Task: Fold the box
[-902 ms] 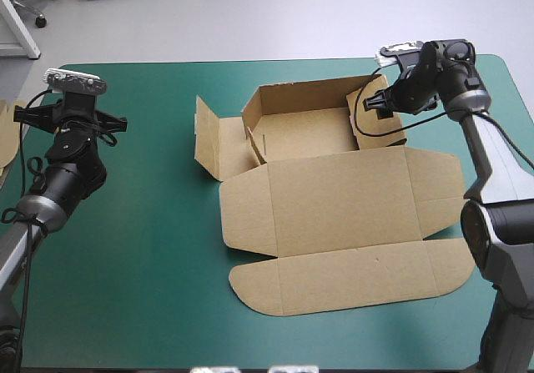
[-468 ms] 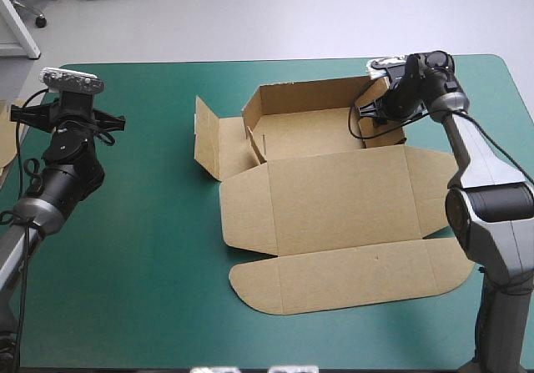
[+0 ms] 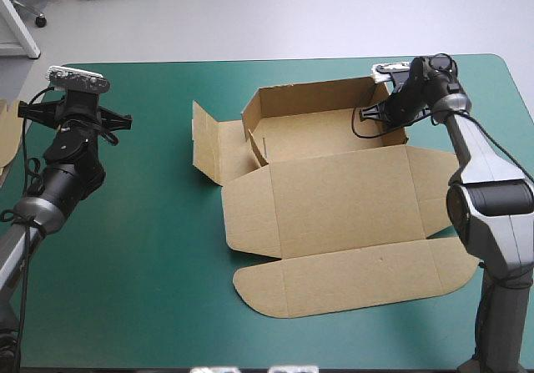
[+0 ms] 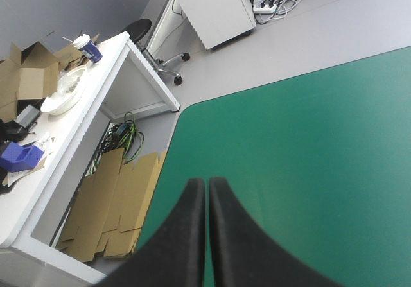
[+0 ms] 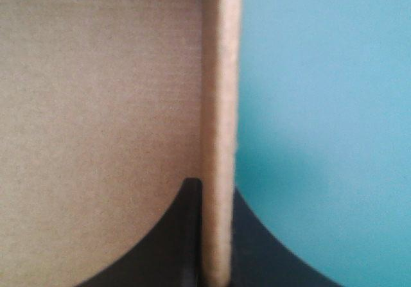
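The brown box [image 3: 325, 181] lies in the middle of the teal-green table, its far half raised into an open tray and its lid flat toward the near edge. At the tray's right wall [image 3: 389, 121] my right gripper [image 3: 389, 111] is shut on the box. In the right wrist view that wall's edge [image 5: 217, 126] stands upright between the two black fingers [image 5: 183, 235], board on one side and teal-green cover on the other. Over the table's left part, far from the box, my left gripper [image 4: 207, 210] is shut on nothing, fingers meeting in a pointed arch.
A loose side flap [image 3: 206, 142] stands up at the tray's left end. Flat brown board [image 4: 109, 210] lies on the floor beyond the table's left edge, beside a white desk [image 4: 77, 126]. Bare teal-green cover [image 3: 142, 248] spreads at the near left.
My right gripper came in over the tray's right wall and shut on it. The right wall now stands upright. The box shifted slightly. The left arm barely moved.
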You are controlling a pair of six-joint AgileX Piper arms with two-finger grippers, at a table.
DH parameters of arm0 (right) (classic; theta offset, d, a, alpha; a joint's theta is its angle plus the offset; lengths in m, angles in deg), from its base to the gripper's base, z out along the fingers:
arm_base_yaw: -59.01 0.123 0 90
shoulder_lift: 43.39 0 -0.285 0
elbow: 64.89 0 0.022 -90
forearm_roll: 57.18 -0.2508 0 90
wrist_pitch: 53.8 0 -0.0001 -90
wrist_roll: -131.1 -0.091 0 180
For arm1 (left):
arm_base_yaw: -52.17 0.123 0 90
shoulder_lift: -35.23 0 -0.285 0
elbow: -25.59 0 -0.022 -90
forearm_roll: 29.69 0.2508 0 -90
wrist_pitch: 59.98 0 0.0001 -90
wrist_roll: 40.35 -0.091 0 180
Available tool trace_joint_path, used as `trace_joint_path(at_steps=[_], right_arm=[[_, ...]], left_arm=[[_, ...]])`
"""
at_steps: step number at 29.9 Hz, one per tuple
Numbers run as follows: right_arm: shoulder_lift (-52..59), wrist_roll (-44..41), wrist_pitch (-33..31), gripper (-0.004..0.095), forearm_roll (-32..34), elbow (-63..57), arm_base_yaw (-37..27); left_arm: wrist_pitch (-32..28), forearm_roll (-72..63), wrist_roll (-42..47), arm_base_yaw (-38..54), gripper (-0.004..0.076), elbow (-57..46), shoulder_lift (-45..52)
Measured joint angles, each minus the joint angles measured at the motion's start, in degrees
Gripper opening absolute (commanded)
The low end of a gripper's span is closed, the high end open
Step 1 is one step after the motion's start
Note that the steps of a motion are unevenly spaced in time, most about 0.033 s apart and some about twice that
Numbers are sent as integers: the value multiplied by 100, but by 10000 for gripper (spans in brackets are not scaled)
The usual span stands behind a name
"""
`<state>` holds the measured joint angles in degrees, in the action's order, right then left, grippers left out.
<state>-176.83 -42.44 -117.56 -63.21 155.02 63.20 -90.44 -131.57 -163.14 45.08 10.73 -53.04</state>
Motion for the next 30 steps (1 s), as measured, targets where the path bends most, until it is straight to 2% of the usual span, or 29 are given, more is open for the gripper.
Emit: trace_joint_path(at_steps=[6, 13, 21, 23, 30], right_arm=[[243, 252, -165, -28, -283, -6, -409], [1171, 470, -305, -28, -602, -6, -658], [2183, 527, -714, -28, -661, -6, -829], [2406, 527, -762, -28, -661, -6, -837], [3032, 527, -762, -28, -661, -6, -844]], left_arm=[[136, 11, 0, 0, 7, 0, -242], [459, 18, 0, 0, 5, 0, -857], [871, 52, 48, 0, 5, 0, -1462], [1136, 62, 237, 0, 5, 0, -1540], [2637, 157, 800, 0, 5, 0, -1871]])
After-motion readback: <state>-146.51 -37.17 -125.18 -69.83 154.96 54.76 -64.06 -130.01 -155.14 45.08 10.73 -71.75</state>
